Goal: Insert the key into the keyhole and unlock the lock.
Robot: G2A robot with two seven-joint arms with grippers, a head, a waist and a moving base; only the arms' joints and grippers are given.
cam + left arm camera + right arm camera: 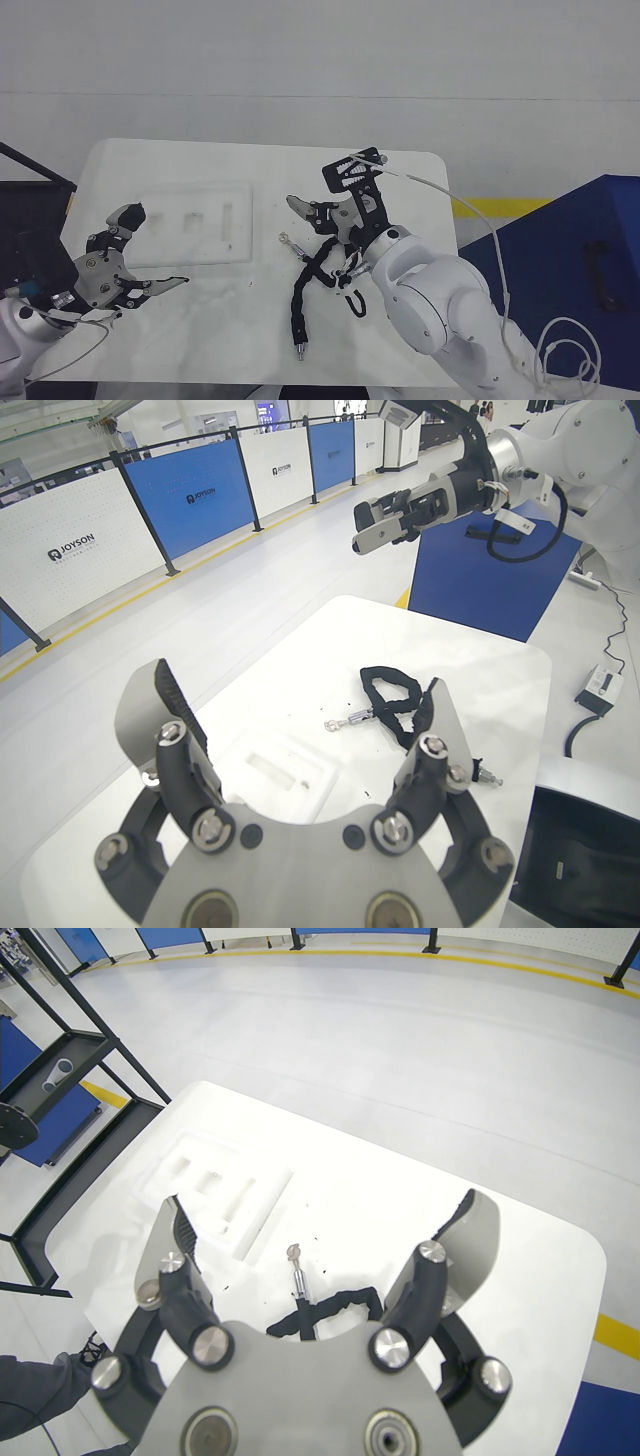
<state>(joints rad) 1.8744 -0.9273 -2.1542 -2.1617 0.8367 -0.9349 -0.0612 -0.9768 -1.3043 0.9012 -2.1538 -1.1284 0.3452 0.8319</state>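
Currently your right tool (325,190), spread and holding nothing, hangs high above the black cable lock (298,305), which runs near-to-far on the bench (200,330) with its silver key end (287,239) pointing far-left; the left tool (152,250), likewise spread, sits well apart.

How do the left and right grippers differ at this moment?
The left gripper sits by the foam tray; the right gripper hangs over the cable lock. The left is well apart from the lock, the right high above it. Both are open and empty.
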